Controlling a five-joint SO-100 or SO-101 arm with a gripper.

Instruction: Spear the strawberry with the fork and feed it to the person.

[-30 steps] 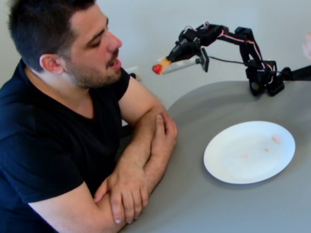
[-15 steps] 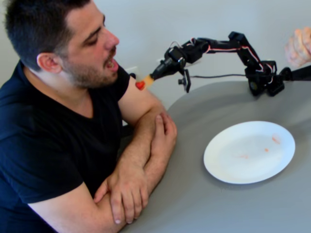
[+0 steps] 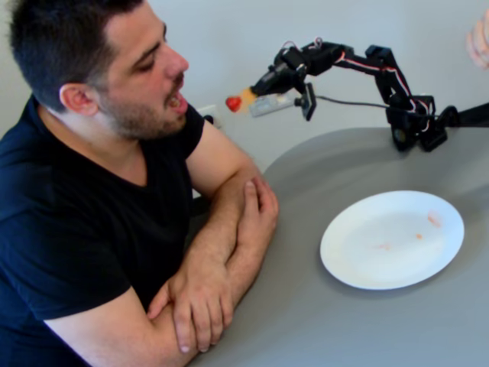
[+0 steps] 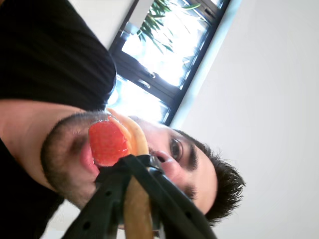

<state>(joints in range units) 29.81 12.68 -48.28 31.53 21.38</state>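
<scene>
The man (image 3: 114, 69) in a black T-shirt sits at the left of the fixed view, mouth open, arms folded on the table edge. The small red strawberry (image 3: 234, 103) sits on the tines of the yellow-orange fork (image 3: 246, 98), a short gap in front of his mouth. My black gripper (image 3: 263, 86) is shut on the fork's handle, held out level above the table. In the wrist view the strawberry (image 4: 107, 142) on the fork (image 4: 133, 137) covers part of his open mouth. His face (image 4: 194, 164) fills the middle, and my gripper (image 4: 134, 162) is at the bottom.
A white plate (image 3: 392, 238) with faint orange smears lies on the grey table (image 3: 321, 321) at the right. The arm's base (image 3: 416, 122) stands at the table's far edge. A bare hand (image 3: 480, 38) shows at the top right corner. A white power socket is on the wall behind the fork.
</scene>
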